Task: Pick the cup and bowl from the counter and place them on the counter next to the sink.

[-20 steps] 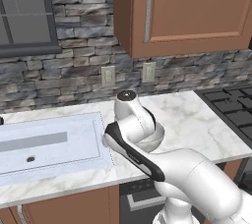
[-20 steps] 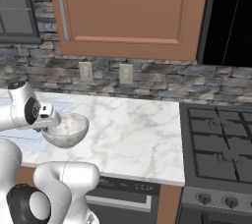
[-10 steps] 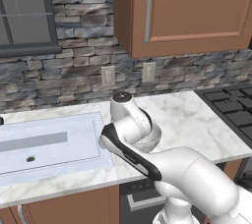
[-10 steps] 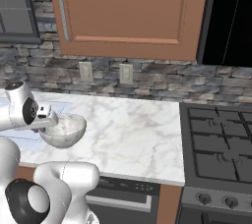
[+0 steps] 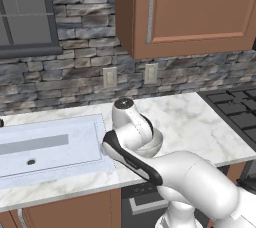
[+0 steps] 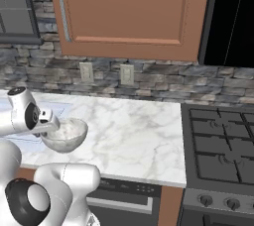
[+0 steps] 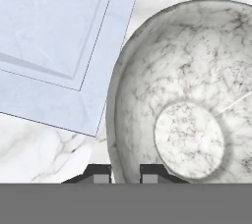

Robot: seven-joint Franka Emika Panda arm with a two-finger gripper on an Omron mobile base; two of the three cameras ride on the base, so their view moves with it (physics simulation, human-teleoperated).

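The bowl (image 6: 65, 135), wide and mottled silver-grey, hangs low over the counter (image 6: 134, 131) just right of the sink (image 5: 45, 144). My gripper (image 7: 124, 174) is shut on the bowl's left rim, one finger inside and one outside. From the right base the gripper (image 6: 49, 122) shows at the bowl's near-left edge. In the left base view my arm hides most of the bowl (image 5: 154, 144). The hand view looks down into the bowl (image 7: 192, 95), with the sink's rim (image 7: 93, 95) beside it. Whether the bowl touches the marble I cannot tell. The cup is out of view.
A black gas stovetop (image 6: 218, 145) borders the counter on the right. Brown wall cabinets (image 6: 129, 12) hang above, over a stone backsplash with two outlets (image 6: 127, 74). Bare marble (image 5: 190, 117) lies between the bowl and the stove.
The hand and the bowl have sunk slightly toward the counter and edged a little toward the sink. The grip is unchanged.
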